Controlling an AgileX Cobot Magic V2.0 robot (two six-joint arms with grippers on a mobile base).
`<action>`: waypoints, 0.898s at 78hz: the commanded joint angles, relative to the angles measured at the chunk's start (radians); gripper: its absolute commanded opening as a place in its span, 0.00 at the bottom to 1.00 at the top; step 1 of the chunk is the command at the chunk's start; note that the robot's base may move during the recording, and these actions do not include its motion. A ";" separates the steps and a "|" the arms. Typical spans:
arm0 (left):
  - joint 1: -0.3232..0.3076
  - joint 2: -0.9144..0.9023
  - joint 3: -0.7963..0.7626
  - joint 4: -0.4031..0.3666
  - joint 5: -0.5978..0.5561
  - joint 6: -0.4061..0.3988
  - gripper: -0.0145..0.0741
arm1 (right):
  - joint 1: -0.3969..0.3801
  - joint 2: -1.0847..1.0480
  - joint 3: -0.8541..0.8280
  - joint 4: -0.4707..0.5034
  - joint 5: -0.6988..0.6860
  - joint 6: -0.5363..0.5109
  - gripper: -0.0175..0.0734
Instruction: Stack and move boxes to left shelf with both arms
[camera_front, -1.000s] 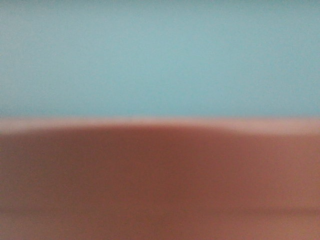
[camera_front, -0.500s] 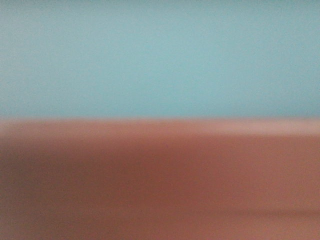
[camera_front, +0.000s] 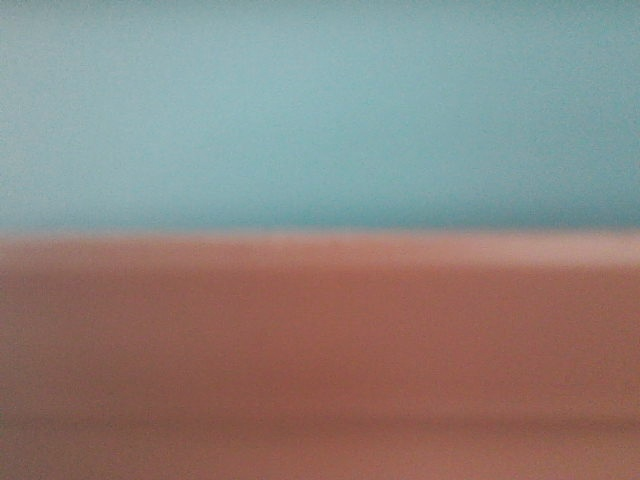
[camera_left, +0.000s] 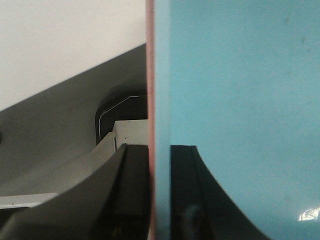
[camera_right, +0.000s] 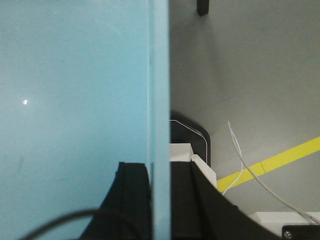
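The front view is filled, out of focus, by the light blue box (camera_front: 320, 110) above and the salmon pink box (camera_front: 320, 350) below. In the left wrist view my left gripper (camera_left: 160, 195) is shut on the stacked walls: a thin pink box edge (camera_left: 149, 75) lies against the blue box (camera_left: 240, 75), with one finger outside and one inside. In the right wrist view my right gripper (camera_right: 160, 200) is shut on the opposite wall of the blue box (camera_right: 75, 75); the pink one does not show there. The left shelf is out of view.
Grey floor (camera_right: 250, 60) lies below the boxes, with a yellow tape stripe (camera_right: 290, 152) and a white cable (camera_right: 239, 152) on the right. Dark and white parts of the robot base (camera_left: 125, 122) sit under the left side, near a white wall (camera_left: 65, 40).
The curved dark shadow on the pink box's wall has faded to an even tone. The boxes still fill the front view at the same height.
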 joint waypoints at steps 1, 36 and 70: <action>-0.011 -0.035 -0.033 -0.007 0.060 0.005 0.16 | 0.000 -0.034 -0.030 -0.046 0.047 -0.002 0.25; -0.011 -0.035 -0.033 -0.007 0.060 0.005 0.16 | 0.000 -0.034 -0.030 -0.046 0.047 -0.002 0.25; -0.011 -0.035 -0.033 -0.007 0.060 0.005 0.16 | 0.000 -0.034 -0.030 -0.046 0.047 -0.002 0.25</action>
